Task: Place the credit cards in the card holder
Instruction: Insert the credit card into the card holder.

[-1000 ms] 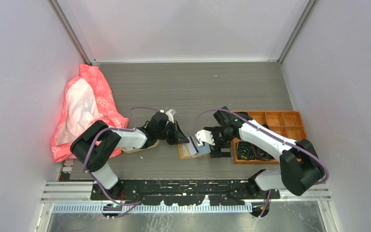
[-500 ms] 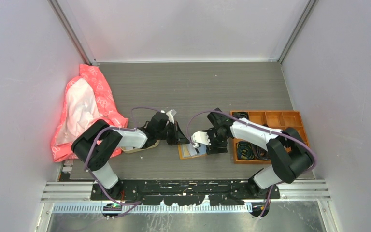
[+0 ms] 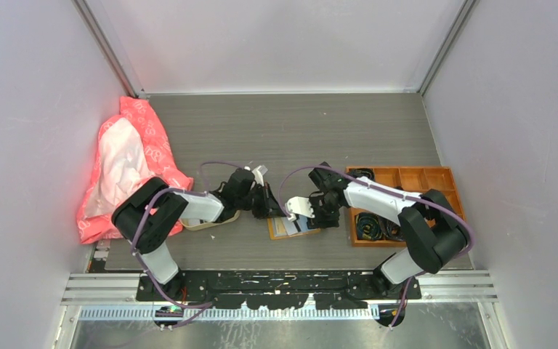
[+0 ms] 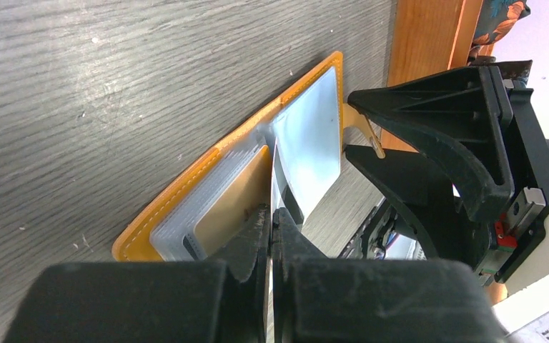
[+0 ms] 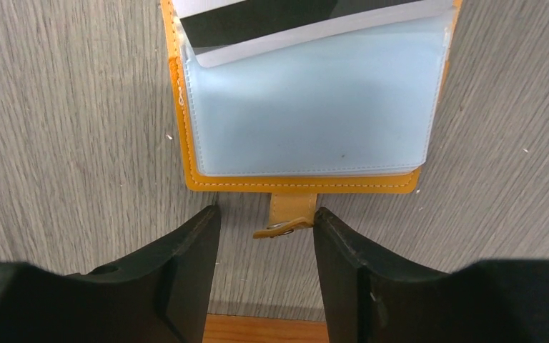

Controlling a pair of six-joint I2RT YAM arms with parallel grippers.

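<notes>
One card holder [image 5: 307,100] lies open at frame centre, with one black-striped card [image 5: 271,18] showing in its sleeves. One orange box [image 3: 414,178] sits at right, one pink cloth [image 3: 127,163] at upper left — one beige tray [image 3: 207,223] beside it.

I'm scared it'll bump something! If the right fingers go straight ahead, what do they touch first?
Probably the snap tab of the card holder, lying just ahead between the right fingers; depth is unclear.
</notes>
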